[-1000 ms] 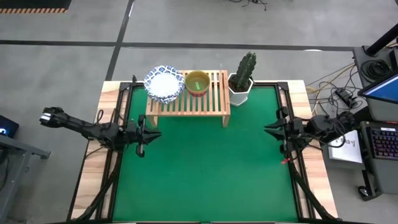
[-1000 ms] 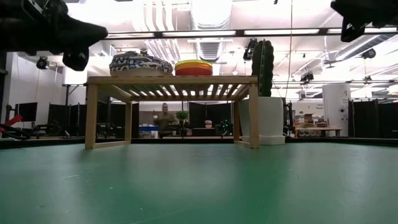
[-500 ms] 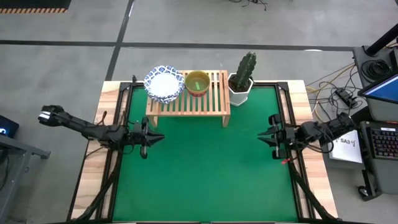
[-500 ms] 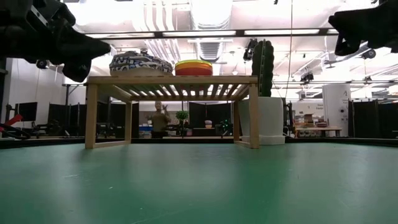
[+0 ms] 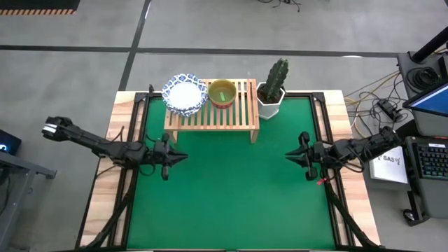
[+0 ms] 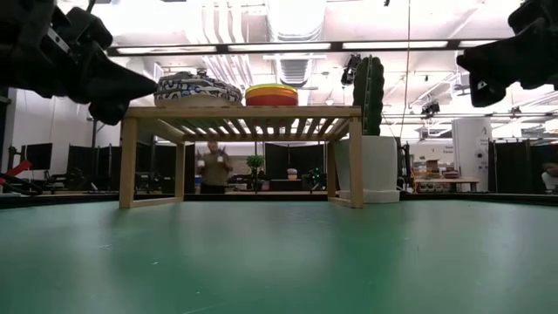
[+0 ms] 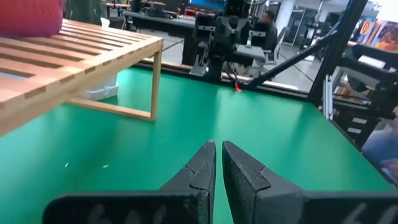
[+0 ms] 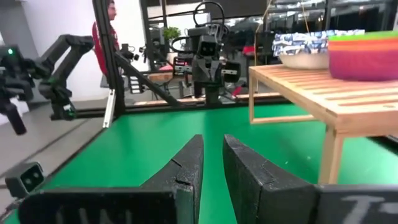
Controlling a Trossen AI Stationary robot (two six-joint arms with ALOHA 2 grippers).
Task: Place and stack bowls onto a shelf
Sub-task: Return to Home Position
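Observation:
The light-wood shelf (image 5: 212, 106) stands at the table's far edge. On its slats sit a stack of white bowls with blue patterned rims (image 5: 185, 94) and, beside it, a stack of small plastic bowls (image 5: 222, 92) with a green one on top. In the low view the patterned bowls (image 6: 198, 90) and the coloured stack (image 6: 271, 94) rest on the shelf top (image 6: 241, 112). My left gripper (image 5: 183, 158) hovers over the table's left side, shut and empty. My right gripper (image 5: 288, 155) hovers over the right side, shut and empty. Both point toward the table's middle.
A white hexagonal pot with a green cactus (image 5: 271, 89) stands at the shelf's right end. The green table top (image 5: 231, 203) lies between the two grippers and the near edge. A person (image 6: 212, 166) stands in the room behind the table.
My left gripper and my right gripper have both come down lower over the green top, with hardly any move sideways. In the low view both have sunk a little. Bowls and shelf have stayed put.

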